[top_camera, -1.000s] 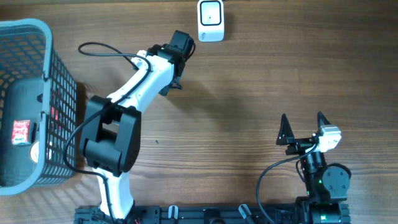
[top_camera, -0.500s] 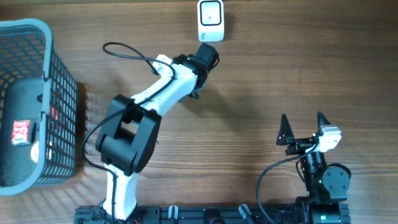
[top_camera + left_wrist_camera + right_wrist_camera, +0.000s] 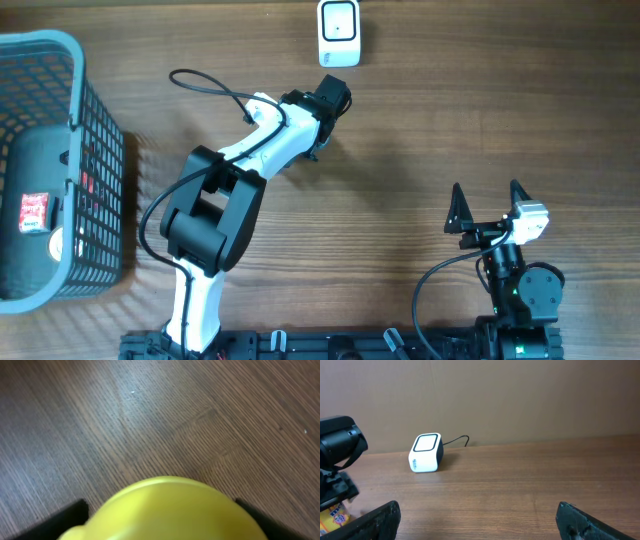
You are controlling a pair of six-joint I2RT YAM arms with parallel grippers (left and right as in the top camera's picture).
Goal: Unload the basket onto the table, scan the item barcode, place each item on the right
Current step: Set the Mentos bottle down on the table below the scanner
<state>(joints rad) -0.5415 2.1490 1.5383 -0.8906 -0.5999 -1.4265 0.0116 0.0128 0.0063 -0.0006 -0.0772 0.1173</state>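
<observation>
- wooden table [image 3: 450, 110] carries everything;
- grey basket [image 3: 75, 60] stands at its left edge;
- left gripper [image 3: 333, 93] hangs near the white scanner [image 3: 338, 33], fingers [image 3: 70, 512] set wide;
- right gripper [image 3: 486, 200] gapes fully, empty, well apart;
- yellow item [image 3: 170, 510] sits between the left fingers (gripped or merely flanked, I cannot tell).

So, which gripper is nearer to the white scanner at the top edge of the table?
Left. In the overhead view the left gripper sits just below the white scanner; the right gripper is far off, near the bottom right of the table.
</observation>
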